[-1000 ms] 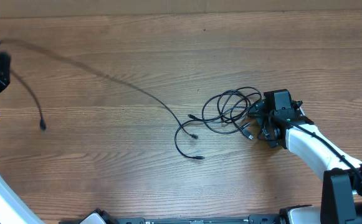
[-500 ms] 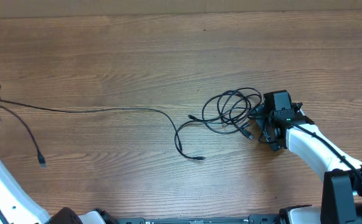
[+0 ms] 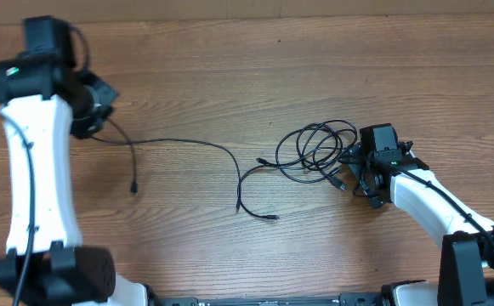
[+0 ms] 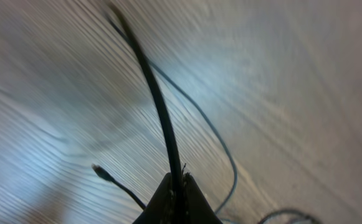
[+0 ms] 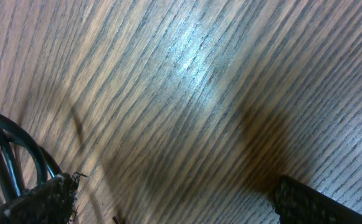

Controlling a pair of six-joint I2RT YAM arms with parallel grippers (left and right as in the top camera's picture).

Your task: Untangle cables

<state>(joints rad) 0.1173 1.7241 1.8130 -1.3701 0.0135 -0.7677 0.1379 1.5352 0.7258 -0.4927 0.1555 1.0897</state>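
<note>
Tangle [image 3: 318, 150]: thin black loops bunched right of centre on the table [image 3: 229, 68], several rings overlapping, two short plug ends poking out at its lower right and left. One cable [image 3: 195, 143] runs out from near the tangle's left side, flat across the wood to the far left. Near the middle it curls down into a half loop that ends in a plug [image 3: 274, 218]. A second short tail hangs down by the left arm, plug end [image 3: 133, 187] in the air.

Where the cable joins the tangle is hard to trace from overhead. Left wrist view is blurred; the cable [image 4: 159, 106] still shows, with a plug end and part of the loops. Right wrist view catches just the tangle's edge [image 5: 9, 163], cut off at the frame.

Left gripper [image 3: 93, 119] sits at far left, arm reaching up the table edge. Its tips [image 4: 176, 198] are pinched together on the cable. Right gripper [image 3: 359, 167] lies low against the tangle's right side, fingers [image 5: 43, 199] spread wide (bare wood between them), one just beside the loops.
</note>
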